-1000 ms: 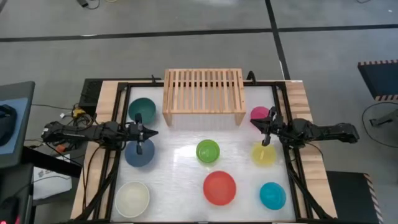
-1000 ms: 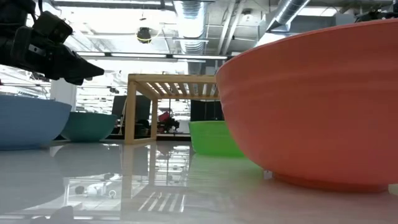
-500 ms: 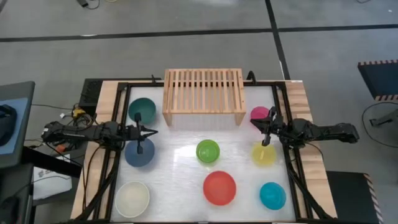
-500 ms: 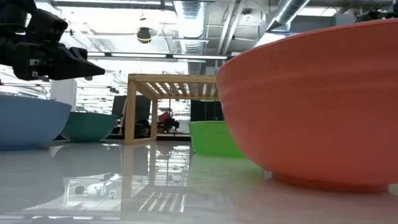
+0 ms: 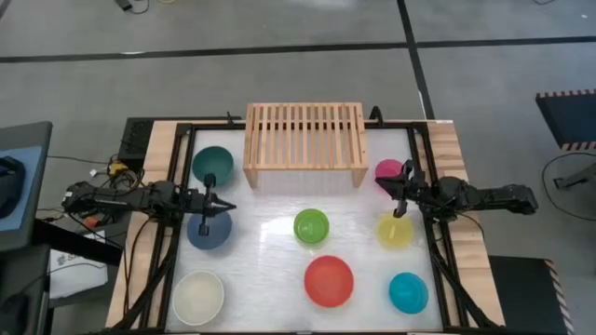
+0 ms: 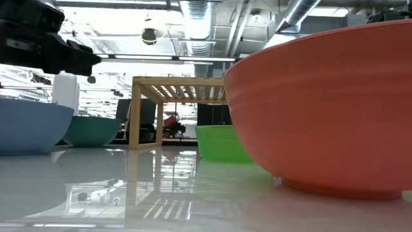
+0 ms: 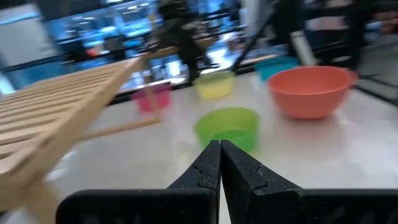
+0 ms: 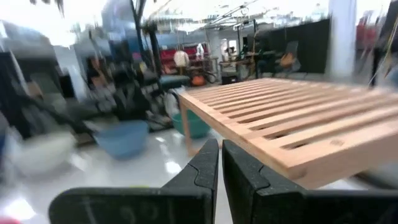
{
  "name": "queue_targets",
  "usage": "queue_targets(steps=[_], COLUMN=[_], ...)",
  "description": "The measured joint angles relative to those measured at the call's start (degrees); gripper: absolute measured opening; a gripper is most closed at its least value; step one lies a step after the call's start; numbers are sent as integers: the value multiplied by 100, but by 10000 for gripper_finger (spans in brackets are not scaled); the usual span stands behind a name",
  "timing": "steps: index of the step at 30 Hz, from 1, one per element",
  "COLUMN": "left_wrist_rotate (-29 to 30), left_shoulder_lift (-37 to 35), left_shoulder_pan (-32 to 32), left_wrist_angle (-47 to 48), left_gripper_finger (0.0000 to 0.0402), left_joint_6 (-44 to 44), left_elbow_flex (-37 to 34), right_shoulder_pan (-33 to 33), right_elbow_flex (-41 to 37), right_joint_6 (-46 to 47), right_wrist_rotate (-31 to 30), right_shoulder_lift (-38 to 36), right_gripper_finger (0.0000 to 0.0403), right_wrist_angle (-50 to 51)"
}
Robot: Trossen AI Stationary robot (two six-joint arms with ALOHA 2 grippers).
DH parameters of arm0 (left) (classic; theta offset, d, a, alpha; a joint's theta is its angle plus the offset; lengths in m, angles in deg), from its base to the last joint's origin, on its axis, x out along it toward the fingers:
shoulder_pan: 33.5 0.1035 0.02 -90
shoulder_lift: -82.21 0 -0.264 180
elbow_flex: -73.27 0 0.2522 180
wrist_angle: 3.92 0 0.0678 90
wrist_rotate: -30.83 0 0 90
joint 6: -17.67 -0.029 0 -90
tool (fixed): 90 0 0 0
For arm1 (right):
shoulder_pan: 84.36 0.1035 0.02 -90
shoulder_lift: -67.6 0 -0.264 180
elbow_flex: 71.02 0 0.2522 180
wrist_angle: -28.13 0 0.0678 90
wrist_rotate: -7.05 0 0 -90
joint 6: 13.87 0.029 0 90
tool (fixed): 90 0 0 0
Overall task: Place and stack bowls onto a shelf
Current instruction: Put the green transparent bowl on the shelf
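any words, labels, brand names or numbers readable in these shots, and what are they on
None can be read.
The bowls, such as the red bowl and the lime green bowl, are plain, with no print or label.
The shelf is bare wood with no marking.
The room behind the table in the low and wrist views is too blurred to read any sign.
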State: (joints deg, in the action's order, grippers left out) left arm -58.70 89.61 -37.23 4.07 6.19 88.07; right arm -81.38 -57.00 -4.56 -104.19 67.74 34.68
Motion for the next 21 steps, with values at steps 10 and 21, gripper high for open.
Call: queue_targets(steps=[10, 21], left_wrist_rotate=[-297, 1066], left_shoulder_lift=[0, 379], left_shoulder_pan=[-2, -1], left_wrist_angle=[275, -208], left_gripper_finger=[0, 21], left_joint_6=[1164, 1239], left_elbow_flex=[-2, -42], right_shoulder_pan=[-258, -1626], right_elbow_flex=[0, 322], right_joint_6=[698, 1051], right_wrist_rotate=[-624, -327], right_shoulder_lift=[3, 837], right_gripper_finger=[50, 87], right_wrist_angle=[-344, -164])
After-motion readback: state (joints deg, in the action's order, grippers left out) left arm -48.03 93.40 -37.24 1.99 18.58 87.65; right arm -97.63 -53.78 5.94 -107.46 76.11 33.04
